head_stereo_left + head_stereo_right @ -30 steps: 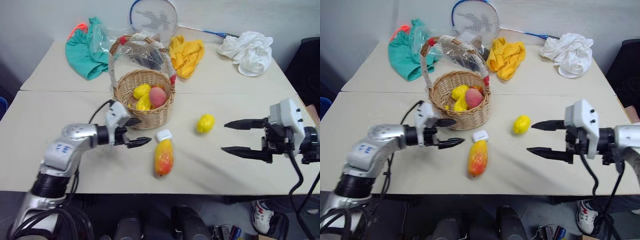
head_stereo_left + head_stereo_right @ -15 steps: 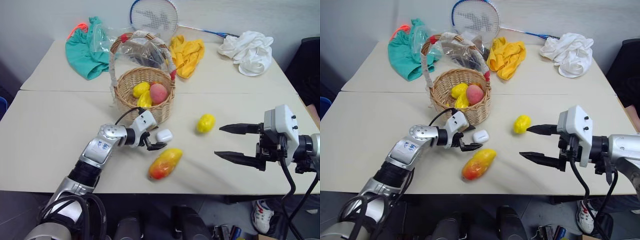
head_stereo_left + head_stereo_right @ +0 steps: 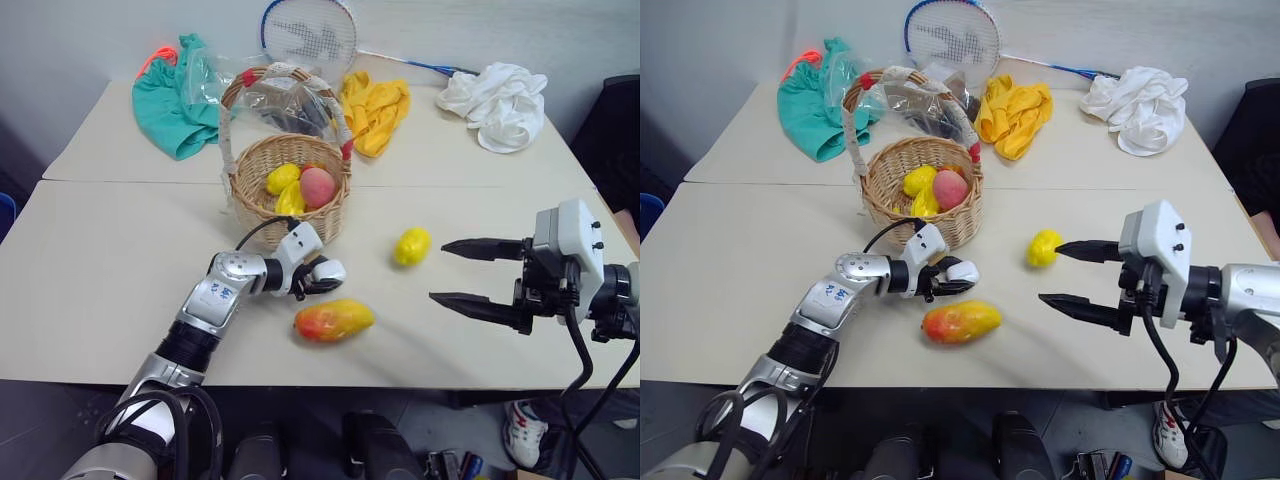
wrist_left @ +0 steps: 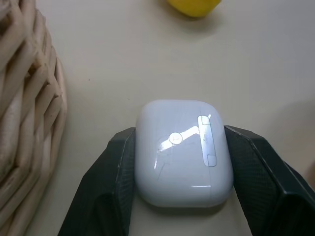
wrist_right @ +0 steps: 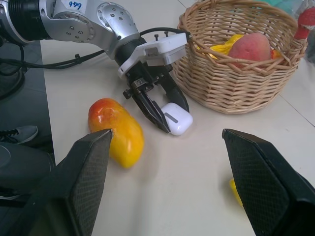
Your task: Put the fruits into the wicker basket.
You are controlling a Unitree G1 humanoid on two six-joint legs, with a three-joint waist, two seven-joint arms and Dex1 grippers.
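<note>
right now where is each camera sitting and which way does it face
Left eye view: on the head, facing forward and down at the table with the wicker basket, mango and lemon-like fruit; both arms show.
Right eye view: beside it, same scene.
Left wrist view: looks along the left end effector, shut on the small white block, by the basket.
Right wrist view: looks past the open right end effector toward the left end effector, mango and basket.
Shared: both wrist views show the white block and basket.

I read little here: a small white sticker (image 5: pixel 75 4) on the left arm's silver forearm carries blue handwritten digits, apparently "646"; I find nothing else legible.
</note>
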